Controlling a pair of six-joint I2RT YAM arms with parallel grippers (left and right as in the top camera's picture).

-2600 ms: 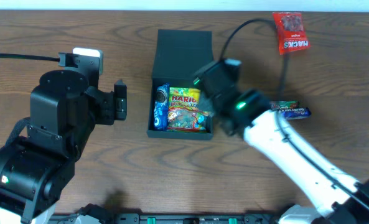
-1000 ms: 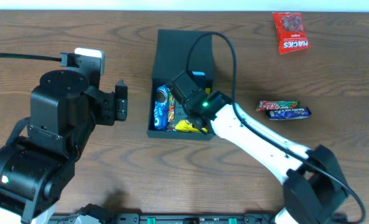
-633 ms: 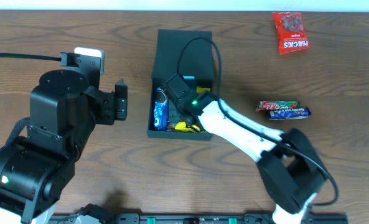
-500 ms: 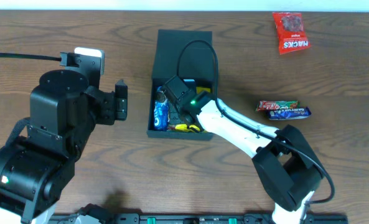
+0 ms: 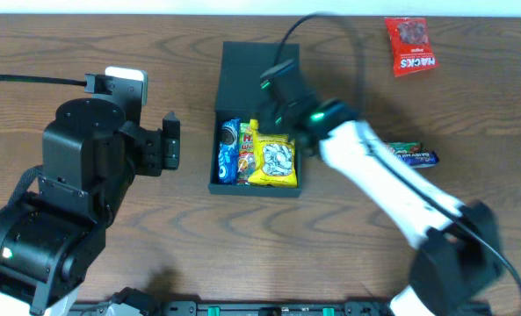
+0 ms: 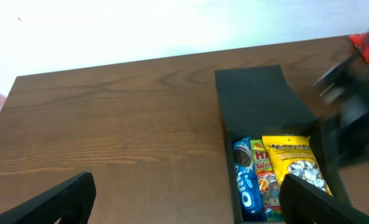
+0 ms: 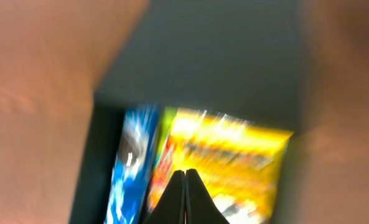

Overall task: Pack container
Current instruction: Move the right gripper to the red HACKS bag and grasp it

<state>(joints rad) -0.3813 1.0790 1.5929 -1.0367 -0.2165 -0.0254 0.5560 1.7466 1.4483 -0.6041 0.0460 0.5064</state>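
The black container [image 5: 218, 175] lies open at mid-table with its flap lid [image 5: 260, 66] folded back. Inside are a blue Oreo packet [image 5: 227, 156], a Haribo packet [image 5: 245, 145] and a yellow packet [image 5: 274, 161] on top. My right gripper [image 5: 269, 104] hovers over the box's far end, blurred. In the right wrist view it [image 7: 185, 196] is shut and empty above the yellow packet [image 7: 234, 162] and the Oreo packet [image 7: 131, 162]. My left gripper [image 5: 168, 140] is open, left of the box. In the left wrist view it [image 6: 187, 205] faces the container [image 6: 259, 99].
A red Hacks packet [image 5: 410, 46] lies at the far right. Two snack bars [image 5: 405, 154] lie right of the box, next to the right arm. The bulky left arm [image 5: 75, 175] fills the left side of the table.
The right gripper was down inside the box and has pulled up and back toward the lid. The yellow packet now lies in the box over the Haribo packet. The left arm is still.
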